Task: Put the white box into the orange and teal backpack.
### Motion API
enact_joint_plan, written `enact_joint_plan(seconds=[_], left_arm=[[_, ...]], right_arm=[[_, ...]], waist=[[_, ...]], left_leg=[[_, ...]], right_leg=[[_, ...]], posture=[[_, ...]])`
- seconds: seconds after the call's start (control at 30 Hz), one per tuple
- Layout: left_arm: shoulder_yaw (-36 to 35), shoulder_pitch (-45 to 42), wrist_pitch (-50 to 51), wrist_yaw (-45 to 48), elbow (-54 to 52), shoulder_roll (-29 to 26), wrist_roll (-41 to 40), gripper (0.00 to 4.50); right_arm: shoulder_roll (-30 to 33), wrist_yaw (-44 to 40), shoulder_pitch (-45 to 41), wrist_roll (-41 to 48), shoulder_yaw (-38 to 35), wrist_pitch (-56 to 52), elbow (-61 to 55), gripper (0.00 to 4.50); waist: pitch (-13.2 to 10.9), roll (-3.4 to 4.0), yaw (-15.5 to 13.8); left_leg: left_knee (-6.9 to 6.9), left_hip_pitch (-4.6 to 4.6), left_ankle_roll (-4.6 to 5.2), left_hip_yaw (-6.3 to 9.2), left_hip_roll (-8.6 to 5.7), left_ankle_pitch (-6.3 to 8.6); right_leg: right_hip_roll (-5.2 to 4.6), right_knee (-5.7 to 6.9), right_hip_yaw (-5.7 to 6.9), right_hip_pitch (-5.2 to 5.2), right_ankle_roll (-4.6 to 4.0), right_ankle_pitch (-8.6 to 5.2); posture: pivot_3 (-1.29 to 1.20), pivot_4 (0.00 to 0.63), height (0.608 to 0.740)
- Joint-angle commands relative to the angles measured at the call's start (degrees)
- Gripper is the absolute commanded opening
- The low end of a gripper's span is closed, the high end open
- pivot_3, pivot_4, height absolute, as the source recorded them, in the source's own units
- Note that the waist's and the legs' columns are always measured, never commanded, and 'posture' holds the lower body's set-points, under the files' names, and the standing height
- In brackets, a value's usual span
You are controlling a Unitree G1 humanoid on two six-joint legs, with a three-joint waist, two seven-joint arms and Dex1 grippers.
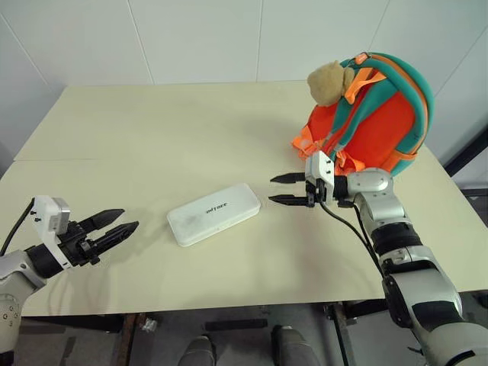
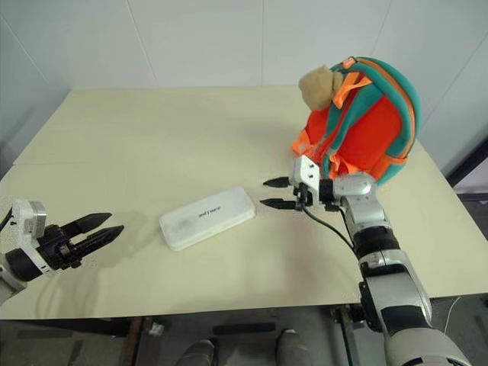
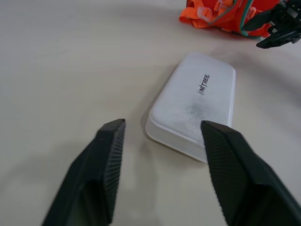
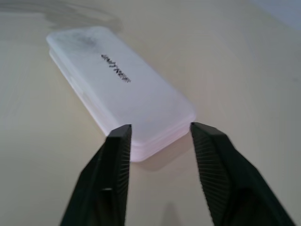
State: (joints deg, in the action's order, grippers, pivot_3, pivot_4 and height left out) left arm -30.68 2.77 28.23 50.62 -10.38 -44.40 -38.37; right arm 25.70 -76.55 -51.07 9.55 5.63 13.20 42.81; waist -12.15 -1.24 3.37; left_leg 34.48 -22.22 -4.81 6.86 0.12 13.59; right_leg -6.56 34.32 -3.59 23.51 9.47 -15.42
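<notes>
Between both hands, white box, untouched

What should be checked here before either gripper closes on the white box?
1. White box flat on table, unheld: ok.
2. Right gripper open, lined up with the box's near end: ok.
3. Left gripper open, aimed at the other end, a gap remaining: ok.
4. Orange and teal backpack upright behind the right arm: ok.
5. Backpack opening unzipped: cannot tell.

Silver-grey arms, black ribbed jaws, black cables
</notes>
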Motion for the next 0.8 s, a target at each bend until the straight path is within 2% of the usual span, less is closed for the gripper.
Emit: enact_joint_plan(seconds=[0.03, 0.1, 0.17, 0.2, 0.4, 0.5, 0.67, 0.8], left_arm=[[0.3, -0.3, -4.3, -0.1, 0.1, -0.4, 3.2, 1.38], [1.1, -0.2, -5.9, -0.9, 0.3, 0.3, 4.9, 0.73], [2.5, 0.8, -6.5, -0.9, 0.0, 1.0, 5.8, 0.15], [3.7, 1.6, -7.2, -1.0, -0.4, 1.3, 7.0, 0.05], [7.1, 2.2, -7.1, -5.9, 0.1, 3.3, 11.5, 0.05], [7.6, 1.4, -5.6, -7.6, 0.2, 5.6, 10.3, 0.05], [11.7, 0.5, -5.2, -8.3, 0.0, 7.1, 12.2, 0.05], [14.3, -0.8, -5.4, -9.1, -0.2, 8.5, 12.7, 0.05]], right_arm=[[0.0, 1.3, -2.6, -0.7, -1.1, 3.4, 3.0, 0.77], [-0.2, 3.2, -4.6, -2.3, -0.9, 5.6, 7.5, 0.06], [-0.8, 6.3, -7.2, -4.2, -0.7, 7.5, 12.9, 0.0], [-1.2, 8.4, -8.7, -5.2, -0.6, 8.2, 16.0, 0.0], [-4.5, 16.7, -14.3, -10.0, -0.2, 8.9, 26.6, 0.0], [-6.2, 19.1, -15.6, -11.8, 0.0, 8.9, 28.9, 0.0], [-8.2, 21.1, -16.1, -13.9, 0.0, 8.4, 30.9, 0.0], [-9.4, 19.5, -15.5, -13.6, -0.8, 8.9, 30.6, 0.0]], waist=[[0.0, 0.0, 0.2], [0.0, 0.0, 0.3], [0.0, 0.0, 0.3], [0.0, 0.0, 0.4], [0.0, 0.0, 0.6], [0.0, 0.0, 0.6], [0.0, 0.0, 0.9], [0.0, 0.0, 1.1]], left_leg=[[0.0, 0.01, 0.0, 0.0, 0.0, 0.0], [0.0, 0.04, 0.0, 0.0, 0.01, 0.0], [0.01, 0.06, 0.0, 0.0, 0.01, -0.01], [0.01, 0.06, -0.01, 0.0, 0.01, -0.01], [-0.07, 0.03, -0.01, 0.01, 0.01, -0.01], [-0.08, 0.03, -0.01, 0.01, 0.01, -0.01], [-0.07, 0.04, -0.03, 0.01, 0.01, -0.03], [-0.02, 0.05, -0.04, 0.02, 0.01, -0.04]], right_leg=[[0.0, 0.01, 0.0, 0.0, 0.0, 0.0], [0.02, 0.06, 0.0, 0.0, -0.01, 0.0], [0.01, 0.09, 0.0, -0.01, -0.02, -0.01], [0.01, 0.1, 0.0, -0.01, -0.02, -0.01], [0.01, 0.09, -0.01, 0.05, -0.06, -0.03], [0.0, 0.1, -0.02, 0.06, -0.06, -0.03], [0.01, 0.18, -0.01, 0.07, -0.05, -0.03], [0.01, 0.24, -0.01, 0.06, -0.05, -0.03]], posture=[[0.0, 0.15, 0.74], [0.0, 0.15, 0.74], [0.0, 0.15, 0.74], [0.0, 0.15, 0.74], [0.0, 0.15, 0.74], [0.0, 0.15, 0.74], [0.0, 0.15, 0.74], [0.0, 0.15, 0.74]])
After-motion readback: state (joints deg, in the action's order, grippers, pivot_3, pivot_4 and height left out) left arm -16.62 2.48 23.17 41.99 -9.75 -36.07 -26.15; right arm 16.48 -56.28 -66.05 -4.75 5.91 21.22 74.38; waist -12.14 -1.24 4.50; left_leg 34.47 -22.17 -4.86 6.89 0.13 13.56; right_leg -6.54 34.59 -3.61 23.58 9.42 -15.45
